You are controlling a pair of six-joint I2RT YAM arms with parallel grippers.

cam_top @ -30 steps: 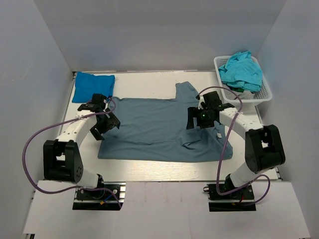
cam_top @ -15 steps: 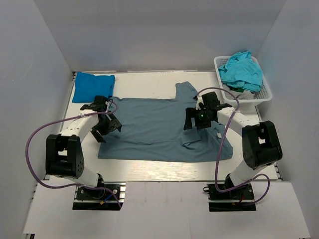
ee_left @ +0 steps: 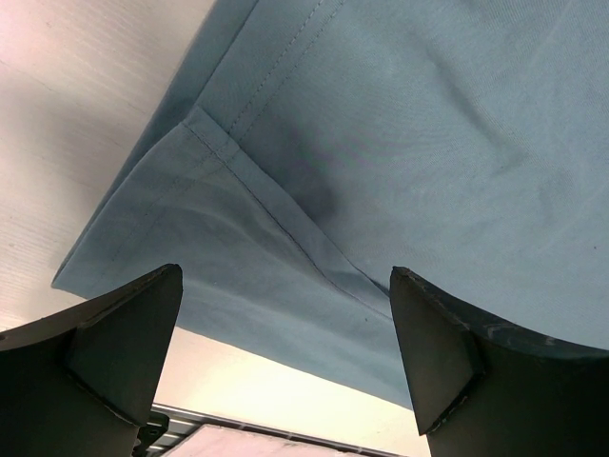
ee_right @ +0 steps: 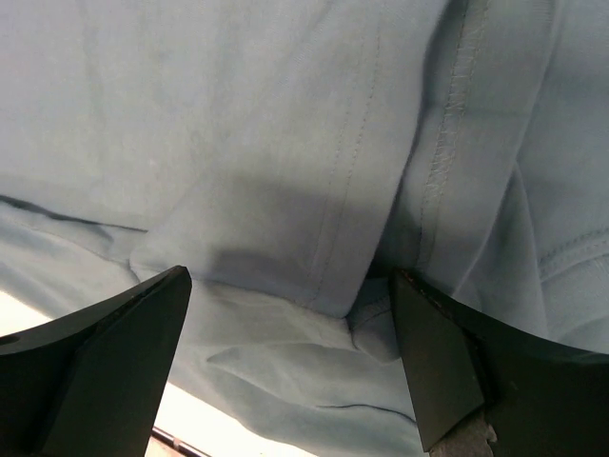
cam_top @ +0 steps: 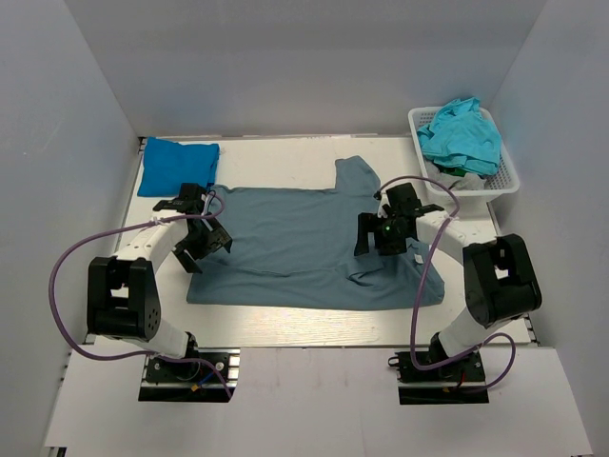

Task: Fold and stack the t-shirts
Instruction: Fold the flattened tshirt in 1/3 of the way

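A large dusty grey-blue t-shirt (cam_top: pixel 295 243) lies spread across the middle of the table, with a sleeve (cam_top: pixel 357 174) pointing to the back. My left gripper (cam_top: pixel 193 249) is open and empty, low over its left hem corner (ee_left: pixel 219 190). My right gripper (cam_top: pixel 373 243) is open and empty over the rumpled, folded-over cloth (ee_right: pixel 314 238) on the shirt's right side. A bright blue folded t-shirt (cam_top: pixel 178 152) lies at the back left. Turquoise t-shirts (cam_top: pixel 461 133) are heaped in a white basket.
The white mesh basket (cam_top: pixel 508 176) stands at the back right corner. Grey walls close the table on three sides. The arms' purple cables loop out beside each base. Bare table (cam_top: pixel 285 324) runs along the shirt's near edge.
My right gripper has moved slightly toward the near edge over the shirt's right side. My left gripper has shifted only a little. The shirt lies as before.
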